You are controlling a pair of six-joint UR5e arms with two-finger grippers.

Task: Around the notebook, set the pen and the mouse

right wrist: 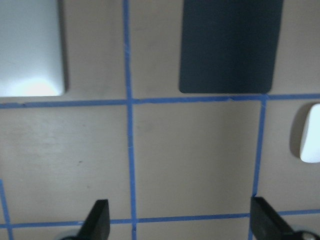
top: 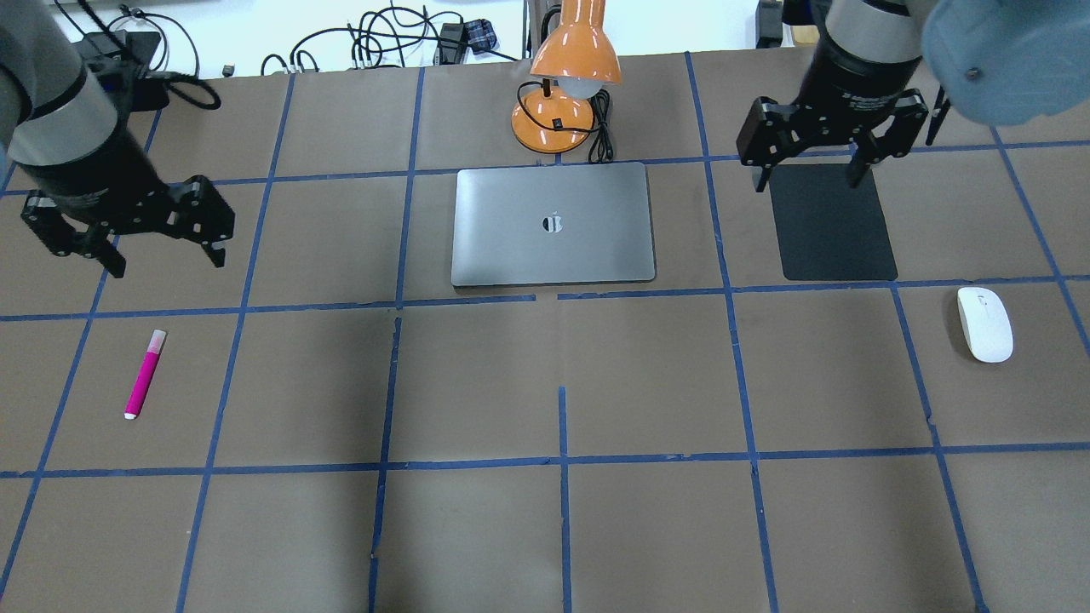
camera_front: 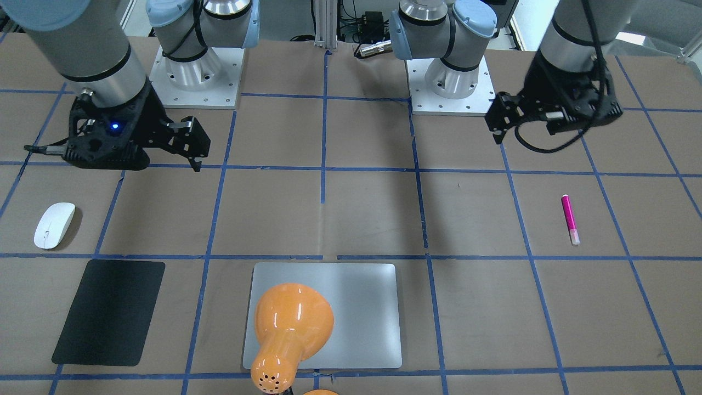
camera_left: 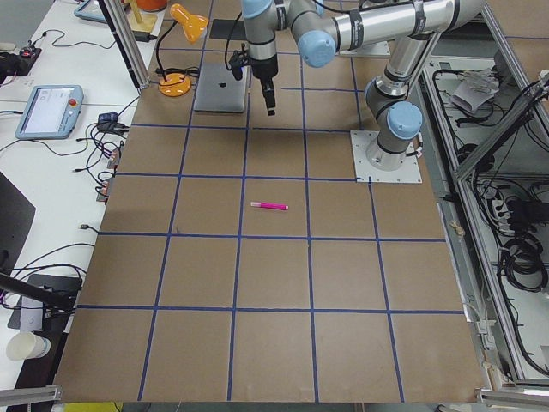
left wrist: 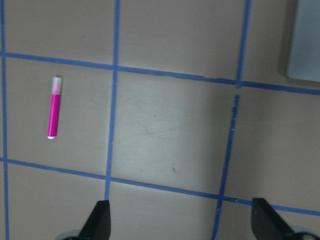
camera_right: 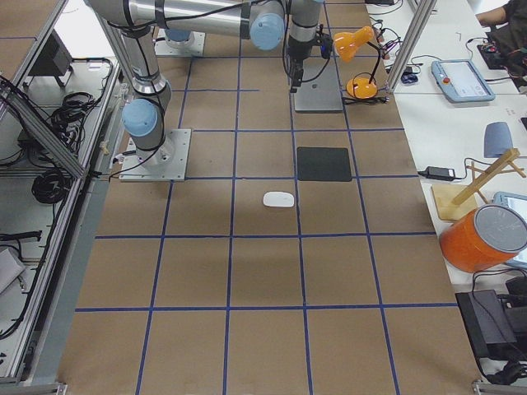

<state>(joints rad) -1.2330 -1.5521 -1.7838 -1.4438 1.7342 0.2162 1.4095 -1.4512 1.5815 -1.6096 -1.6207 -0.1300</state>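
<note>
The magenta pen [top: 143,375] [camera_front: 569,219] lies flat on the brown table on my left side, also showing in the left wrist view [left wrist: 54,107]. My left gripper [top: 168,264] [left wrist: 182,220] hovers open and empty, to the right of the pen. The white mouse [top: 984,323] [camera_front: 54,225] rests at the far right, its edge showing in the right wrist view [right wrist: 311,134]. My right gripper [top: 806,183] [right wrist: 180,220] hangs open and empty by the near edge of a black mat. The silver notebook [top: 553,223] [camera_front: 356,307] lies closed in the middle, far from both items.
A thin black mat [top: 830,226] lies right of the notebook, between it and the mouse. An orange desk lamp [top: 566,68] stands just behind the notebook, its head leaning over it. Cables run along the far table edge. Blue tape lines grid the table.
</note>
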